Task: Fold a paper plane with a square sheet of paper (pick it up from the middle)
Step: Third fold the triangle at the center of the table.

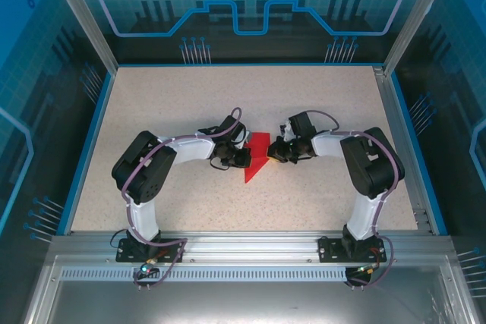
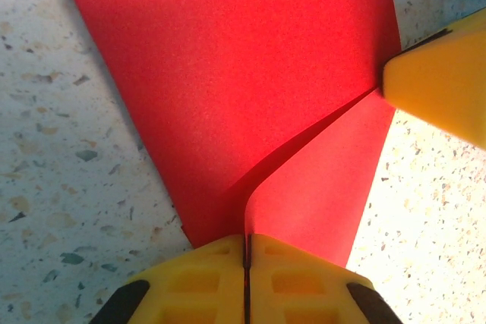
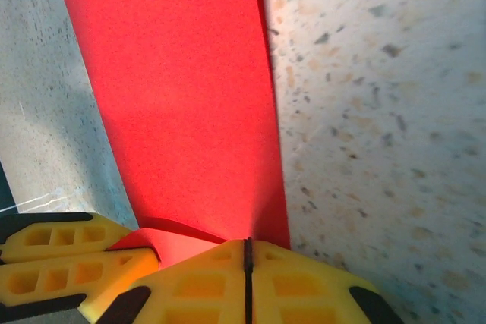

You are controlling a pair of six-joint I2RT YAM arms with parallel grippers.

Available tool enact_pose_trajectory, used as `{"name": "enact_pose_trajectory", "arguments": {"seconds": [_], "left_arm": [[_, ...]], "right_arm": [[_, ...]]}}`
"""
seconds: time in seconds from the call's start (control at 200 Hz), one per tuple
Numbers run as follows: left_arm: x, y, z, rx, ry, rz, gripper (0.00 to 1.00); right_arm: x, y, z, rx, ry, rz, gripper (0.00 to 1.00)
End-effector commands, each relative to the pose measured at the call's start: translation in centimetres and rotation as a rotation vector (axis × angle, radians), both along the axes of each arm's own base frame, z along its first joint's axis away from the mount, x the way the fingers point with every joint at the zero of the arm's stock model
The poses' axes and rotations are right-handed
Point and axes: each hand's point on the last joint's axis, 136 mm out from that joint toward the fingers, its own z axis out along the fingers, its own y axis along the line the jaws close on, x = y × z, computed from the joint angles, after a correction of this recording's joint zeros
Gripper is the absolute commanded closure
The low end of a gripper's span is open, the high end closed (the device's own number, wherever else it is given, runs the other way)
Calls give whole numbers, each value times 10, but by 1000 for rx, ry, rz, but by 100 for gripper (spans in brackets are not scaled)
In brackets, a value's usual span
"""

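At the left, the left gripper [image 1: 241,158] is seen closed at the sheet's left edge, both jaws brought together with no gap. In the left wrist view a curled flap of the sheet of paper [image 1: 257,157] runs straight into the seam between the jaws, so the paper is judged to be pinched there.

Between the two arms, near the middle of the speckled tabletop [image 1: 167,111], the sheet is laid as a partly folded shape. It is bright red, plain and unmarked, wider at the far end and drawn to a point at the near end. Its long axis is set far to near, leaning slightly left toward the point. One flap is lifted off the layer beneath along a soft, unpressed fold.

At the right, the right gripper [image 1: 275,151] is likewise closed, its tips placed on the sheet's right edge. Whether paper is nipped between them or only pressed down cannot be told. Both grippers are set across the long axis, facing each other, equally near. The next fold is therefore judged to turn on that centre line.
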Motion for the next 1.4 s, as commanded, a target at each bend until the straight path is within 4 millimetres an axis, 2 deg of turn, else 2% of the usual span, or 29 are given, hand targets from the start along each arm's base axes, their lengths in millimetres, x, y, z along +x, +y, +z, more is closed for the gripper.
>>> {"name": "enact_pose_trajectory", "arguments": {"seconds": [0.0,0.115,0.205,0.51,0.605,0.705,0.935,1.035,1.2,1.391], "left_arm": [[-23,24,-36,121,109,-13,91],[-22,23,-35,117,110,-14,91],[-22,23,-35,116,110,-13,91],[-22,23,-35,118,115,-18,91],[-23,23,-35,119,115,-17,91],[-23,23,-36,119,117,-20,91],[-23,22,-34,118,115,-25,90],[-22,22,-33,117,113,-26,90],[-21,21,-32,114,112,-27,90],[-21,19,-31,109,110,-28,89]], "right_arm": [[10,-2,29,31,-40,13,91],[14,5,40,74,-57,26,90],[15,7,36,76,-45,28,90],[-2,-5,-13,14,45,1,90],[-4,-11,-21,-12,51,-6,90],[-2,-12,-17,-11,42,-4,90],[9,2,35,50,-72,36,88],[5,17,46,90,-88,75,88],[-5,36,34,122,-54,103,89],[-11,31,3,80,1,94,89]]}}
